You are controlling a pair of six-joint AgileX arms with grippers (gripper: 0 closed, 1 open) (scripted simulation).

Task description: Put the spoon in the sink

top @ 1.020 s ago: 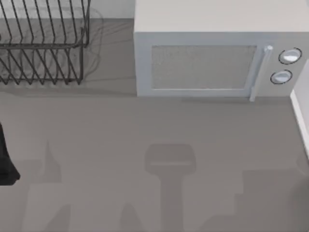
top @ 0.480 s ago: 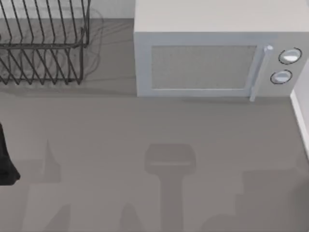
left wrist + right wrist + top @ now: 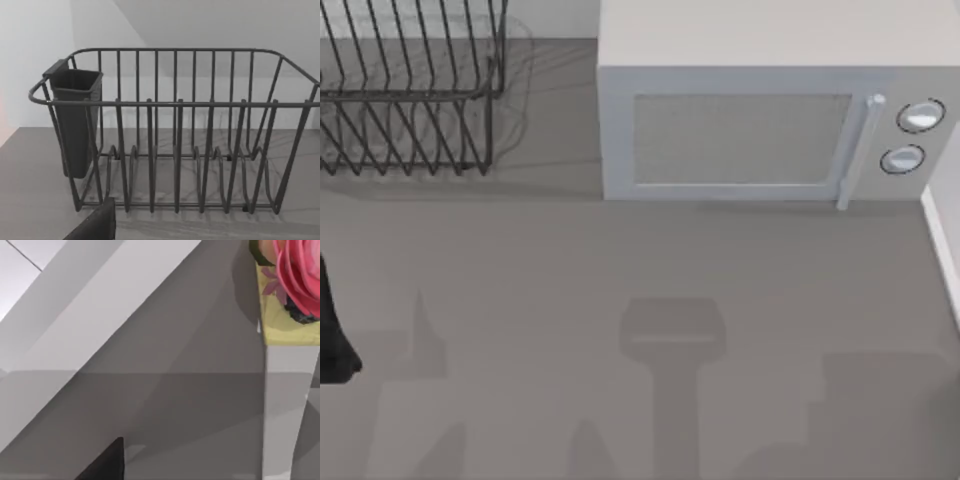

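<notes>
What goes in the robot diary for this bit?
spoon: unseen | dish rack: back left | microwave: back, door shut | left arm: left edge

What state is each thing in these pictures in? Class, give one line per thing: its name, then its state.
Microwave: door shut, upright at the back of the counter.
Dish rack: upright, slots empty.
Cutlery holder: upright, hung inside the rack's corner.
Pink flower: sitting in a yellow pot.

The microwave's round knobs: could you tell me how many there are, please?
2. Upper knob and lower knob sit stacked on the microwave front, right of its door handle.
</notes>
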